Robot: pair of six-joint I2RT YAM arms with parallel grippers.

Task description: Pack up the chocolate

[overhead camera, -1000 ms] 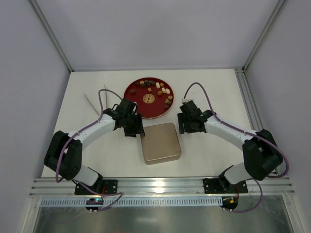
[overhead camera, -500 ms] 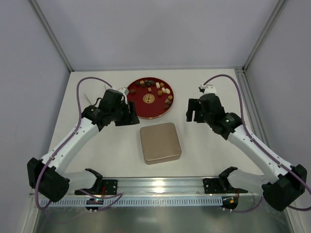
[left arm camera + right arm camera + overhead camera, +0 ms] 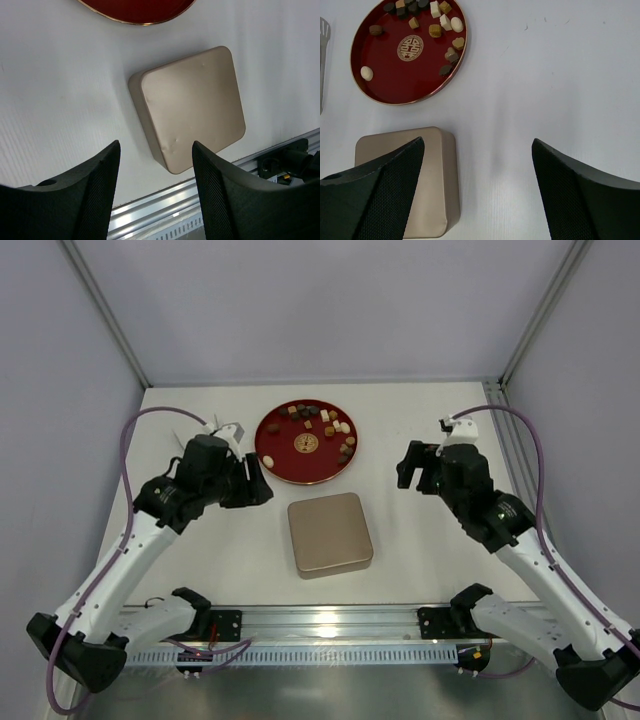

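The red plate [image 3: 275, 455] sits toward the far side of the white table [image 3: 430, 420], and all the chocolate [image 3: 325, 421] visible lies on it: small round and square pieces in dark brown, tan and cream. Most are gathered along the plate's far and right parts around its gold emblem [image 3: 307, 444]. In the right wrist view one cream round piece [image 3: 366, 73] lies apart from the rest near the rim. Just in front of the plate, apart from it, rests a square tan-gold box [image 3: 330, 534] with rounded corners. Its lid is on, so what is inside cannot be seen; the left wrist view shows a few small dents in the top. At the left edge of the right wrist view a pale ribbed object [image 3: 323, 32] shows only as a sliver, too cut off to identify. Nothing lies on top of the box or between it and the plate. The left gripper [image 3: 260, 483] hangs above the table just left of the gap between plate and box. Its fingers [image 3: 97, 180] are spread, with nothing between them and touching nothing. The right gripper [image 3: 411, 465] hangs over bare table to the right of the plate, well apart from the box. Its fingers [image 3: 395, 175] are spread wide and empty.
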